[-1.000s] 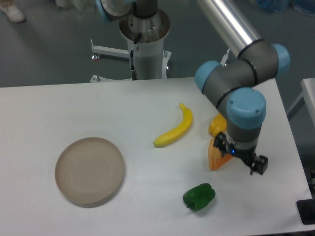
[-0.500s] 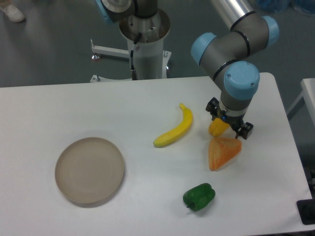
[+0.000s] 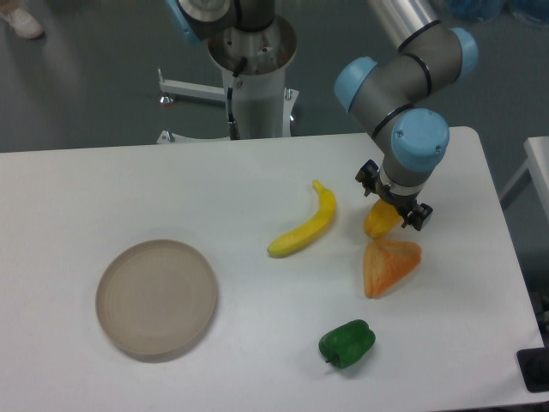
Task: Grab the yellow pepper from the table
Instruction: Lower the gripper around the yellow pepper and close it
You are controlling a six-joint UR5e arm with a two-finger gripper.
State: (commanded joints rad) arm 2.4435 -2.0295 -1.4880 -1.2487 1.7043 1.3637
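Note:
The yellow pepper (image 3: 378, 222), a small glossy deep-yellow lump, lies on the white table (image 3: 129, 189) right of centre, its top partly hidden by the arm. My gripper (image 3: 391, 199) hangs directly over it, fingers pointing down. The fingers look spread, with the pepper below them and still resting on the table.
A pale-orange wedge (image 3: 389, 265) lies just in front of the pepper. A banana (image 3: 305, 226) lies to its left, a green pepper (image 3: 346, 342) near the front edge, and a round beige plate (image 3: 155, 297) at the left. The table's right edge is close.
The arm swung back from beside the wedge and settled over the yellow pepper. In the last half second it shifted only slightly back and left.

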